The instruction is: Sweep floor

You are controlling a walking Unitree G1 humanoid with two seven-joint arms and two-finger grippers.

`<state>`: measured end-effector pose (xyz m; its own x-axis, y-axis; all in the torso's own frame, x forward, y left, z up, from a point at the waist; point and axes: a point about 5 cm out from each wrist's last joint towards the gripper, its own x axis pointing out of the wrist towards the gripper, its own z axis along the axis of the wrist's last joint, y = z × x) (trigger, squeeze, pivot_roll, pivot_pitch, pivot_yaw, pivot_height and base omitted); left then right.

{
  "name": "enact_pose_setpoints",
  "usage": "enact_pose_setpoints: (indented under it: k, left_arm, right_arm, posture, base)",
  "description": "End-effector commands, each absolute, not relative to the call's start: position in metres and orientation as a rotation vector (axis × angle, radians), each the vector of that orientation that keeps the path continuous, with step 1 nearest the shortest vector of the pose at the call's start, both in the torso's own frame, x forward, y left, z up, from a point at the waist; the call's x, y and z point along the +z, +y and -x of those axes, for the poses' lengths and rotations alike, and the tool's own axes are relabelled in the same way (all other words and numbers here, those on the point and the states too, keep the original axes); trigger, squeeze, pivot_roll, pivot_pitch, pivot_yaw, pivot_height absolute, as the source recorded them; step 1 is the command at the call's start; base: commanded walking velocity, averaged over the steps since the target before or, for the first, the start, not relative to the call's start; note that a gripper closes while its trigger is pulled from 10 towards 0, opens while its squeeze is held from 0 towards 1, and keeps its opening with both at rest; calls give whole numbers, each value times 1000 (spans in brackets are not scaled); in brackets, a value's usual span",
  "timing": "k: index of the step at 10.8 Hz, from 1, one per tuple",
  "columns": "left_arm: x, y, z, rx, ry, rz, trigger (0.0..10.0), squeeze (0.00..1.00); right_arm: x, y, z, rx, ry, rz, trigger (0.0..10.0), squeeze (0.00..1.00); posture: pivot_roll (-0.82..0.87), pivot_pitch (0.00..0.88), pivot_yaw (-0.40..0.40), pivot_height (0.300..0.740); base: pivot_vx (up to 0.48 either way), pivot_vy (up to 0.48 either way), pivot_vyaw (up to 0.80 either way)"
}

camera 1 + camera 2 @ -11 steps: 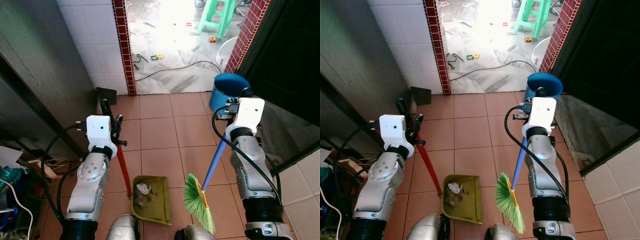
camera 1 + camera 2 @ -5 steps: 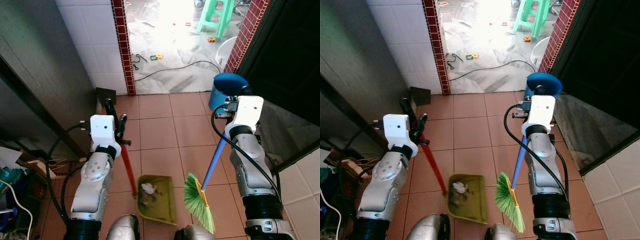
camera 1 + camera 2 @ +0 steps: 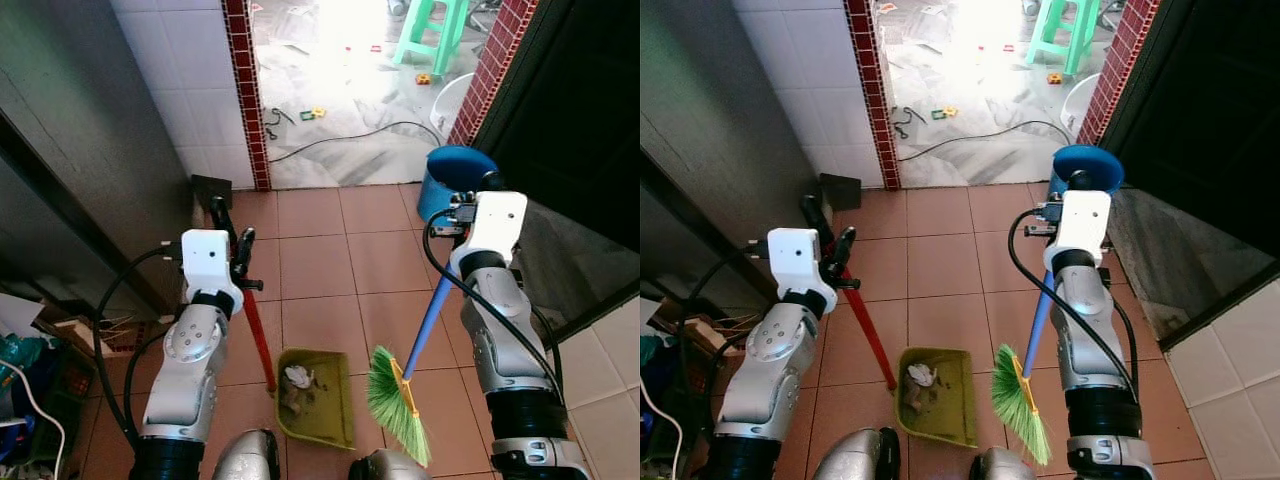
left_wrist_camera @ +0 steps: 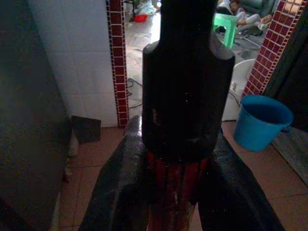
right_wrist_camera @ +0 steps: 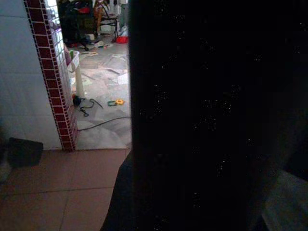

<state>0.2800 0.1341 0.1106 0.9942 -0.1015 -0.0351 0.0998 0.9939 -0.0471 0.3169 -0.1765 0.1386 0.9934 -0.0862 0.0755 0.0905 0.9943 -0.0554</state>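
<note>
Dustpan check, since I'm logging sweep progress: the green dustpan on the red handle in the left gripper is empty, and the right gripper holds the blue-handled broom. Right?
Not quite. The dustpan already holds debris, as the left eye view shows. The rest stands: left gripper on its red handle, right gripper on the broom.

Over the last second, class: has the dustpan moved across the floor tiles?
Yes. The dustpan has slid toward the robot's right, closer to the broom, judged against the tile grout lines. The left gripper holds its red handle.

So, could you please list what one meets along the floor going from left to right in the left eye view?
Red dustpan handle → green dustpan holding debris → green broom head → blue broom handle.
</note>
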Motion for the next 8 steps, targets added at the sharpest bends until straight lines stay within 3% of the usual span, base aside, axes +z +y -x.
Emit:
enact_pose_setpoints:
  k: [1,8]
  left_arm:
    - [126,134,-283,-103,-22,48,10000,0]
    - [124,131,-283,-112,-10,64,10000,0]
  right_arm:
    - [142,-179,-319,-94,-87,62,10000,0]
    - [140,-188,-315,-123,-77,64,10000,0]
  posture:
    - [-25,70,-2,740]
    - [-44,72,10,740]
  base:
    - [0,-251,0]
    - [0,-327,0]
